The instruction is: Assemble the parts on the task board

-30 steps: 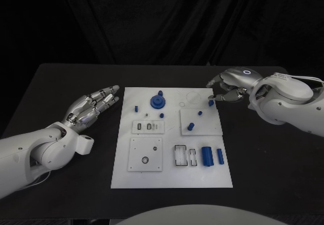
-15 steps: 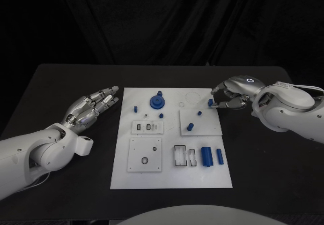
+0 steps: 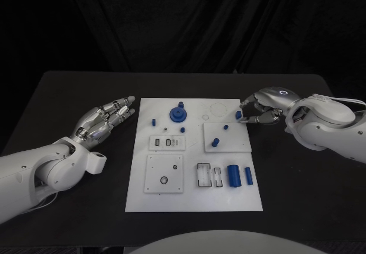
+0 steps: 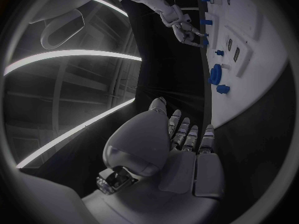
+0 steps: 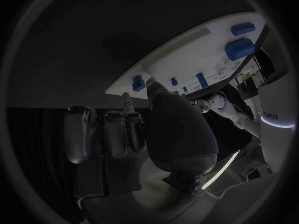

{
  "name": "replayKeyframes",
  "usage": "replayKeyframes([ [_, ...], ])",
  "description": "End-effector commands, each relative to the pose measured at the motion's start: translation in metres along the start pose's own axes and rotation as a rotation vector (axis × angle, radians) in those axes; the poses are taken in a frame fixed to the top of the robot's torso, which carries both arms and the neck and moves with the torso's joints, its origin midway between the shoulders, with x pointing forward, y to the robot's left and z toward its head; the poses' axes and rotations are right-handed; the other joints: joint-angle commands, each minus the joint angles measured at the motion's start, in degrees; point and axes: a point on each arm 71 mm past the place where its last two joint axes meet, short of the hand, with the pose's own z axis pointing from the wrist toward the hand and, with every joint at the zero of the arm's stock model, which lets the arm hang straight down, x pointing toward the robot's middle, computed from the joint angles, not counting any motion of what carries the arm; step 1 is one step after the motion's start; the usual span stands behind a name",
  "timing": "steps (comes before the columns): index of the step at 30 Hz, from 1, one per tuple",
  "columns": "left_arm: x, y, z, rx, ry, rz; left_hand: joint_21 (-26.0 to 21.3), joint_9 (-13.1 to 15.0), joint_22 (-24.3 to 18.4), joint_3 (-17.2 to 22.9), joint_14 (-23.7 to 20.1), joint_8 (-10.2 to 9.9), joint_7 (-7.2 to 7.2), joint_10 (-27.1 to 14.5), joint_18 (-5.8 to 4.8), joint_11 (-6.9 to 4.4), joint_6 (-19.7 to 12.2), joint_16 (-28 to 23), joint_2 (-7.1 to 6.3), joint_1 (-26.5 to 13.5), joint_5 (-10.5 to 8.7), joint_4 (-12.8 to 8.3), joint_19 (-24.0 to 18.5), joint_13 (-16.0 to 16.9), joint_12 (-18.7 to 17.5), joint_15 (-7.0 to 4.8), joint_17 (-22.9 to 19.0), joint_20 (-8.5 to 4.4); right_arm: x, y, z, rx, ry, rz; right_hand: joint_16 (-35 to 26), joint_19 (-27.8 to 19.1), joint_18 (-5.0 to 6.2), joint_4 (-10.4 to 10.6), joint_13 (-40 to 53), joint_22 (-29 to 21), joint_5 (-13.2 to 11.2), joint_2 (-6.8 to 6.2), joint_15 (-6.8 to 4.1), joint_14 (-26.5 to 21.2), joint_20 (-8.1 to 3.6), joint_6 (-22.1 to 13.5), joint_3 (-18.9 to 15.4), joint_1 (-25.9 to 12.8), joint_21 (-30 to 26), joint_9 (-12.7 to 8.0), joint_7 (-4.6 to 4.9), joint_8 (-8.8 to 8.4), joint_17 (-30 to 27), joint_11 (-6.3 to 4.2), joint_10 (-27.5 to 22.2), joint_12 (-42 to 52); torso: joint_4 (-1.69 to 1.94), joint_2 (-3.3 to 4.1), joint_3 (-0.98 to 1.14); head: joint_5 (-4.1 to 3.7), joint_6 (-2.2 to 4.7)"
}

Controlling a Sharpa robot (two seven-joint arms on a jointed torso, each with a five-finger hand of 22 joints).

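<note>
Two white arms reach over a black table, one from each side of the white task board lying at its middle. The left hand hovers just beside the board's left edge, palm released, its fingers extended side by side and grasping nothing. The right hand sits at the board's far right corner, its fingertips parted beside a small blue peg that stands at the board's right edge; the right wrist view shows the same blue peg against the thumb at the board's corner. The peg is not lifted clear of the board. On the board stand a blue round gear-like part, several small blue pegs and, nearer the robot, two blue cylinders lying side by side beside white slotted blocks.
</note>
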Motion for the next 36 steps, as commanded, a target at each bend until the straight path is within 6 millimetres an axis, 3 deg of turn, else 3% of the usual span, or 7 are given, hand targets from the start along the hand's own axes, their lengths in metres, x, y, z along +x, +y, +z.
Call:
replayKeyframes([
  [1,0.002,-0.008,0.0,0.116,0.016,-0.014,0.0,0.1,0.1,0.3,-0.1,0.2,0.24,-0.1,0.48,0.29,0.1,-0.1,-0.06,0.6,0.26,0.1,0.1,-0.1,-0.2,0.42,0.0,0.44,0.002,-0.002,0.0,0.021,0.012,-0.008,0.2,0.7,-0.51,-0.2,15.1,12.2,0.9,0.12,-0.26,5.9,-0.05,0.6,0.5,0.9,-0.6,0.0,-0.07,0.43,15.1,-0.35,6.1,0.1,0.03,-0.06,-0.05,0.02,-0.15],
  [4,0.002,-0.008,0.001,0.115,0.018,-0.016,0.0,0.1,0.1,0.3,-0.1,0.2,0.24,-0.2,0.48,0.3,0.1,-0.1,-0.09,0.6,0.26,0.1,0.1,-0.1,-0.2,0.42,0.0,0.44,0.003,-0.001,0.001,0.016,0.014,-0.008,0.2,0.6,-0.48,-0.4,15.1,12.1,2.8,0.42,-0.31,5.9,-0.09,1.2,0.7,1.9,-0.7,0.1,-0.09,0.62,15.1,-0.39,6.1,0.1,0.08,-0.05,-0.05,-0.04,-0.15],
  [12,0.002,-0.007,0.001,0.113,0.02,-0.017,0.0,0.1,0.1,0.3,-0.2,0.2,0.24,-0.2,0.48,0.31,0.0,-0.1,-0.1,0.6,0.26,0.1,0.0,-0.1,-0.3,0.42,0.0,0.45,0.005,0.001,0.005,0.002,0.012,-0.009,0.2,0.6,-0.47,-0.5,15.1,12.1,5.1,0.78,-0.36,5.9,-0.15,1.8,0.9,3.0,-0.8,0.3,-0.17,0.74,15.1,-0.45,6.1,0.1,0.09,0.0,-0.04,-0.17,-0.37],
  [18,0.003,-0.006,0.001,0.111,0.022,-0.02,0.0,0.1,0.1,0.4,-0.2,0.2,0.25,-0.2,0.49,0.35,0.0,-0.1,-0.08,0.7,0.32,0.1,0.1,-0.1,-0.3,0.44,0.0,0.48,0.008,0.001,0.008,-0.004,0.015,-0.011,0.2,0.6,-0.46,-0.6,15.1,12.1,5.3,0.86,-0.37,5.9,-0.16,1.9,0.9,3.1,-0.9,0.3,-0.17,0.73,15.1,-0.47,6.1,0.1,0.21,0.06,0.04,-0.21,-0.26],
  [28,0.002,-0.005,0.0,0.104,0.024,-0.022,0.0,0.1,0.1,0.5,-0.2,0.2,0.29,-0.2,0.49,0.44,-0.1,-0.1,-0.03,0.8,0.38,0.0,0.0,-0.1,-0.3,0.51,0.0,0.54,0.012,0.004,0.012,-0.013,0.018,-0.01,0.2,0.6,-0.44,-0.6,15.1,12.1,5.4,1.07,-0.38,5.9,-0.17,1.9,1.0,3.2,-1.0,0.3,-0.14,0.73,15.1,-0.47,6.1,0.1,-0.03,-0.06,-0.07,0.29,-0.52],
  [36,0.002,-0.004,0.0,0.097,0.027,-0.025,0.0,0.1,0.1,0.5,-0.2,0.2,0.31,-0.2,0.49,0.46,-0.1,-0.1,-0.03,0.8,0.38,0.0,0.0,-0.1,-0.3,0.53,0.0,0.55,0.013,0.004,0.014,-0.005,0.02,-0.012,0.2,-0.4,-0.06,-0.7,15.1,11.6,5.8,1.45,-0.39,5.9,-0.18,2.6,1.2,3.7,-2.5,0.5,-0.07,0.98,15.1,-0.43,6.1,0.1,0.1,-0.02,-0.01,0.36,-0.58],
])
